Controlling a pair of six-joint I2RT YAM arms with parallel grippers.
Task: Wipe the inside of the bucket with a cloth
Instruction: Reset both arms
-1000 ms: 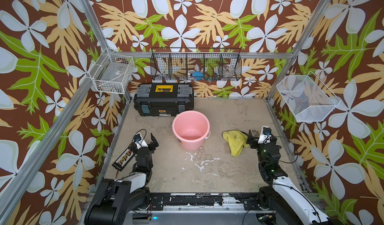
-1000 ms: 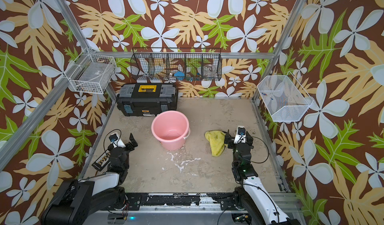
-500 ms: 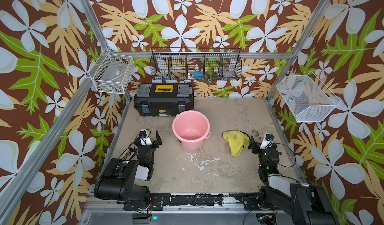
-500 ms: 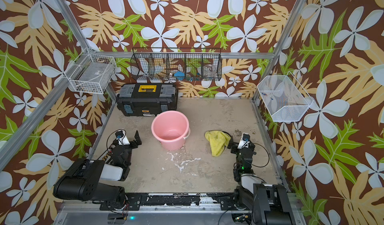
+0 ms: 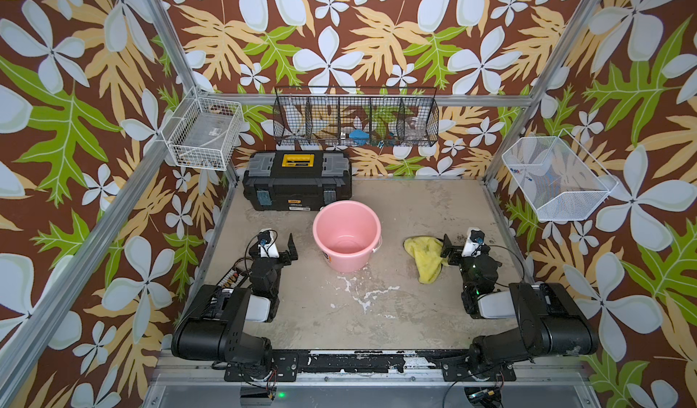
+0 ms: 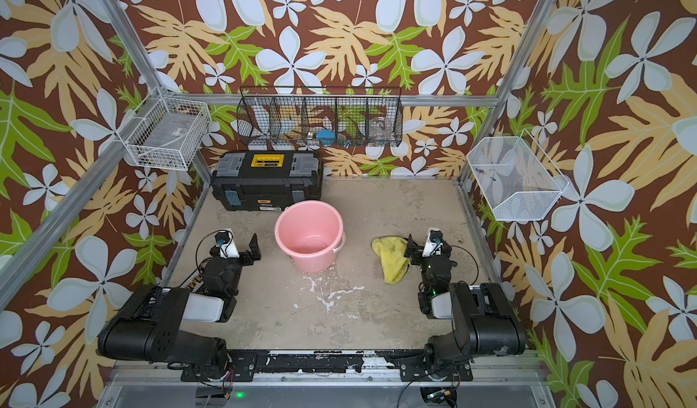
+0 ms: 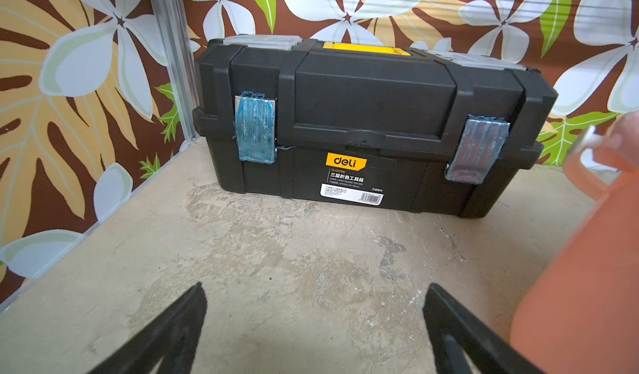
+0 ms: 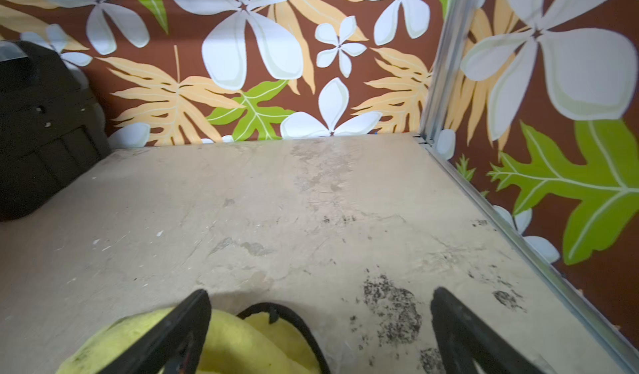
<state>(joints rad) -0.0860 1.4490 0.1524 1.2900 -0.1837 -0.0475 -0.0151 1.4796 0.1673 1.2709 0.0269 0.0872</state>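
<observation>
Nearest the front rail, the left arm (image 5: 226,330) and the right arm (image 5: 543,323) are held folded above the worn beige table (image 5: 377,323). Just beyond them, white flecks (image 5: 362,296) are dotting the tabletop between the two arms.

The left gripper (image 7: 316,306) is pointing toward the back wall with its jaws spread wide and gripping nothing. The right gripper (image 8: 320,296) is likewise gaping and gripping nothing. In the right wrist view one of its fingers (image 8: 179,330) is hanging over the black-trimmed edge of the cloth (image 5: 426,262); whether the two are touching cannot be told.

In both top views the yellow cloth is lying crumpled on the table just beside the right gripper, right of the bucket (image 5: 347,261) and apart from it. The pink bucket is standing upright near the middle of the table, mouth up, close on the left gripper's right.

Behind the bucket, the black-and-yellow toolbox (image 5: 298,187) is sitting shut against the back wall. Above it a black wire basket (image 5: 354,117) is hanging on the flowered wall, with a white wire basket (image 5: 203,138) on the left wall and a white mesh basket (image 5: 558,180) on the right wall.
</observation>
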